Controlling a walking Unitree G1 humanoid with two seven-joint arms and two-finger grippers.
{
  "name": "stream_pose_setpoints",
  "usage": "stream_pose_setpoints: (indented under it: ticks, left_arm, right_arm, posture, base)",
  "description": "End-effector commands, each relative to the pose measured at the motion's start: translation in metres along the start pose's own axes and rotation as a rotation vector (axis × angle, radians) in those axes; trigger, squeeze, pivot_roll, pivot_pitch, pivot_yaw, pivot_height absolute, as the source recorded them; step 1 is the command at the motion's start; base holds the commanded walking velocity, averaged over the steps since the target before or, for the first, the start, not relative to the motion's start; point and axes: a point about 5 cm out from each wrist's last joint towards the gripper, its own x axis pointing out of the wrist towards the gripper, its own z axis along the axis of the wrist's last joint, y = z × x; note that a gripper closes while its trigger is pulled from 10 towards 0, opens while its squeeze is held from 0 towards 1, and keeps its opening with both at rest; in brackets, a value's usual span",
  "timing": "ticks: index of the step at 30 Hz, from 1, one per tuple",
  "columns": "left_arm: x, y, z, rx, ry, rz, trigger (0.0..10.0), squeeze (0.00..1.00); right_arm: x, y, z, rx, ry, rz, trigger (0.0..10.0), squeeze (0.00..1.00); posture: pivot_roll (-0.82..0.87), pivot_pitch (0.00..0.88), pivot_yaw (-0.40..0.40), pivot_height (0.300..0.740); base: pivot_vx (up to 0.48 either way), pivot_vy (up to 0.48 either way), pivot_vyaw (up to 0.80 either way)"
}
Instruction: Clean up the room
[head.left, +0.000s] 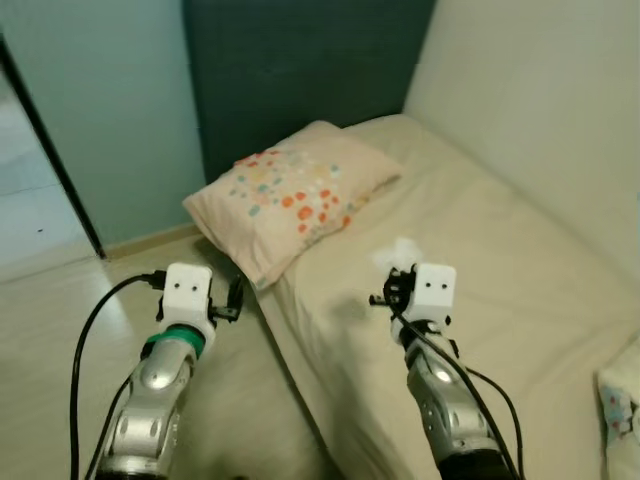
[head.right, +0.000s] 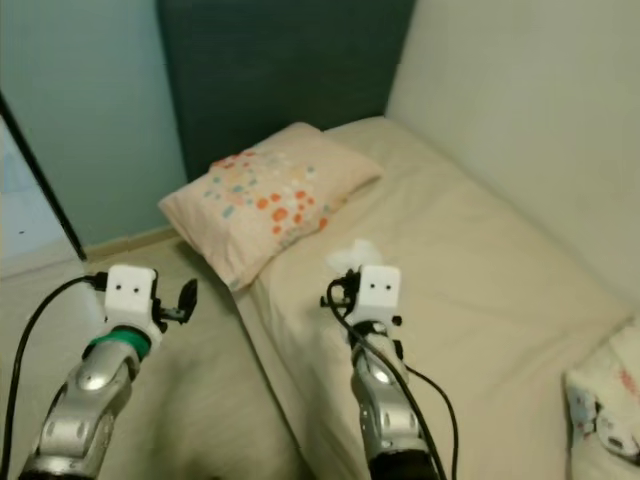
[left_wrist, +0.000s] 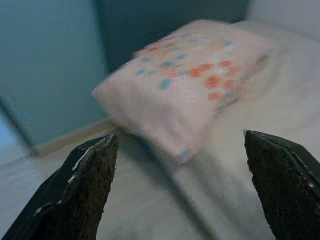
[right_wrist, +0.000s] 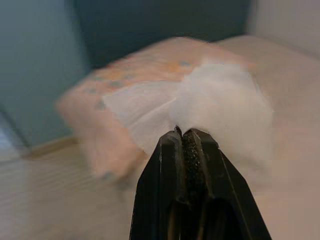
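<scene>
My right gripper (right_wrist: 182, 135) is shut on a crumpled white tissue (right_wrist: 220, 102) and holds it above the beige bed (head.left: 500, 250); the tissue (head.left: 398, 252) shows as a white puff just beyond the wrist. A peach pillow (head.left: 295, 195) with orange and blue dots lies at the head of the bed, its corner hanging over the edge. My left gripper (left_wrist: 182, 165) is open with nothing between its fingers, held over the floor left of the bed, facing the pillow (left_wrist: 190, 80).
A dark teal headboard panel (head.left: 300, 70) and a pale blue wall (head.left: 100, 110) stand behind the bed, a cream wall (head.left: 540, 90) runs along its right side. Light wooden floor (head.left: 60, 310) lies to the left. Another patterned pillow (head.left: 620, 400) sits at the right edge.
</scene>
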Motion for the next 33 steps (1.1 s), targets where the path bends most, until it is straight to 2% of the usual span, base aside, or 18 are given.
stream_pose_setpoints:
  ticks: [1, 5, 10, 20, 24, 33]
  left_arm:
    - [-0.001, -0.004, -0.005, -0.009, 0.024, -0.009, 10.0, 0.00]
    - [-0.002, -0.004, -0.006, -0.012, 0.029, -0.008, 10.0, 0.00]
    - [-0.005, -0.001, -0.017, -0.015, 0.078, 0.016, 10.0, 0.00]
    - [-0.010, -0.004, -0.020, -0.028, 0.076, 0.003, 10.0, 0.00]
    - [-0.010, -0.001, -0.020, 0.032, 0.072, 0.014, 10.0, 0.00]
    - [-0.016, 0.002, -0.025, 0.032, 0.087, 0.009, 10.0, 0.00]
  right_arm:
    - [-0.004, -0.006, -0.008, -0.003, 0.031, -0.020, 10.0, 0.00]
    - [-0.003, -0.007, -0.008, -0.003, 0.031, -0.020, 10.0, 0.00]
    - [-0.005, -0.009, -0.011, -0.012, 0.044, -0.021, 10.0, 0.00]
    - [-0.008, -0.008, -0.014, -0.016, 0.055, -0.013, 10.0, 0.00]
    - [-0.007, -0.007, -0.015, -0.019, 0.063, -0.007, 10.0, 0.00]
    - [-0.010, -0.007, -0.017, -0.020, 0.072, -0.004, 10.0, 0.00]
  posture:
    - [0.12, 0.000, -0.050, 0.740]
    - [0.12, 0.000, -0.050, 0.740]
    - [0.11, 0.000, -0.054, 0.740]
    - [0.11, 0.000, -0.062, 0.740]
    - [0.11, 0.000, -0.062, 0.740]
    - [0.11, 0.000, -0.075, 0.740]
  base:
    - [0.000, 0.000, 0.80]
    - [0.000, 0.000, 0.80]
    - [0.000, 0.000, 0.80]
    - [0.000, 0.000, 0.80]
    - [0.000, 0.000, 0.80]
    - [0.000, 0.000, 0.80]
